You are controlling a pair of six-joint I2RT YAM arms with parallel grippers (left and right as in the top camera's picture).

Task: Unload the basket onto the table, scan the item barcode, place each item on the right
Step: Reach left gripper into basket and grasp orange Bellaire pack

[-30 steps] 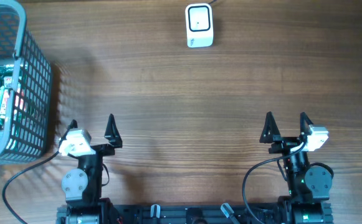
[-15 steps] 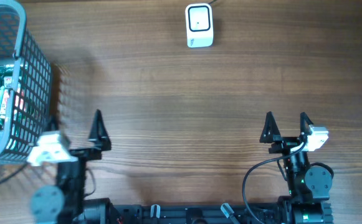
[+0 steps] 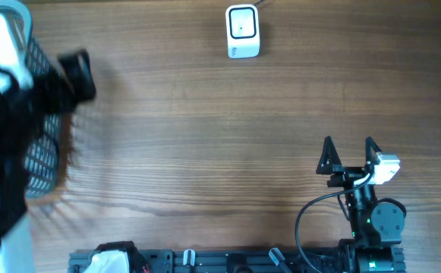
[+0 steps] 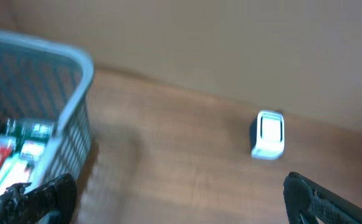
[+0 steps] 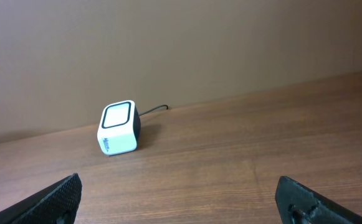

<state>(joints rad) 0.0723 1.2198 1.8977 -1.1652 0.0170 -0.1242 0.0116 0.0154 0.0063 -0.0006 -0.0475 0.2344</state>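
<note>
The left claw [image 4: 177, 183] hung wide open over the basket [image 4: 86, 68] at the left, packaged items [image 4: 15, 149] lying inside. The right claw [image 3: 348, 144] sat open, near right. The scanner [image 3: 243, 32] stood at the desk's [image 3: 205, 136] far edge.

Left tool [image 4: 179, 182] agape, arm [image 3: 7, 129] blurred, apparently high; right tool [image 3: 348, 142] agape, low.
</note>
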